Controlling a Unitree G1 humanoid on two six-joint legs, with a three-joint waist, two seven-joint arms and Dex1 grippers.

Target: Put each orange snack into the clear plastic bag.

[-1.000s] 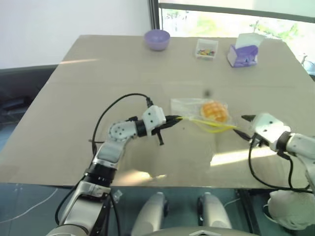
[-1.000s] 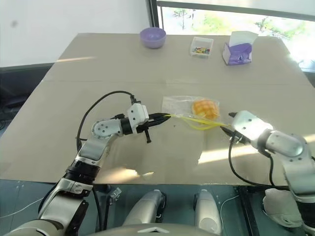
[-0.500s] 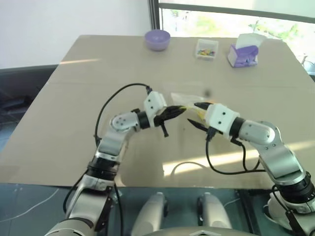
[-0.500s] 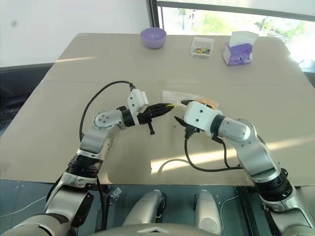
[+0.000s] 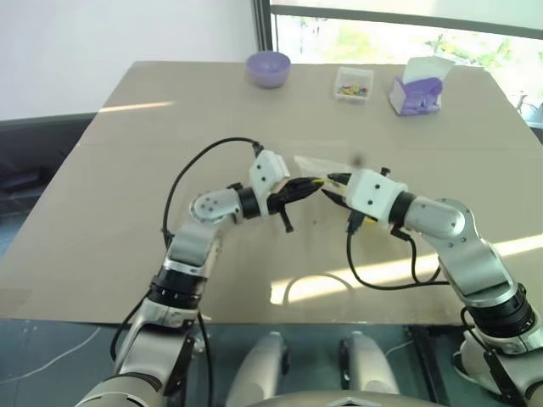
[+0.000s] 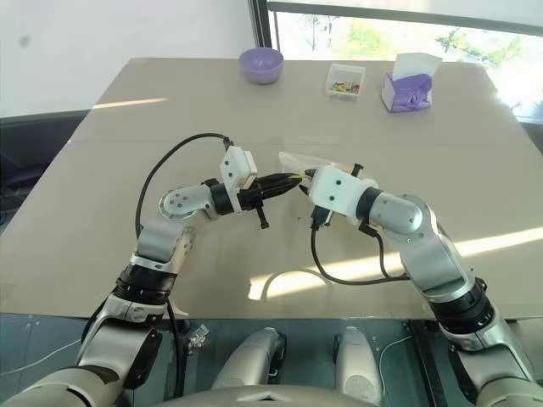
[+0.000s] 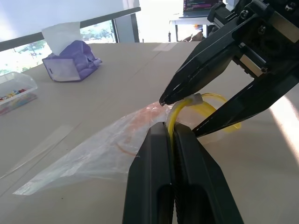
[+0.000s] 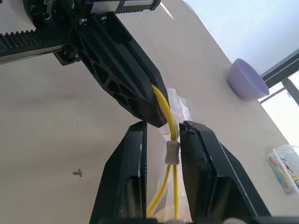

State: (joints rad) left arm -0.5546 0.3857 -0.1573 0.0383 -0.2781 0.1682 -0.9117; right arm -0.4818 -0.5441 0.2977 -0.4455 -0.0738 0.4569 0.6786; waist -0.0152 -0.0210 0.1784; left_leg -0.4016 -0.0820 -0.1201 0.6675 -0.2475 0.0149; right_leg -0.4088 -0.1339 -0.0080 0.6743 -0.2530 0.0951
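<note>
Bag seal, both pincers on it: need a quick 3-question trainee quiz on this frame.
1. True or false: the left pincer is shut on the yellow seal strip of the bag.
2. What sits between the fingers of the right pincer? A) a white slider on the yellow strip; B) a purple bowl; C) a tissue.
3. Fill in: at the table's far edge, the tissue box stands to the robot's ____ of the small clear box.

Key: 1 true; 2 A; 3 right.
</note>
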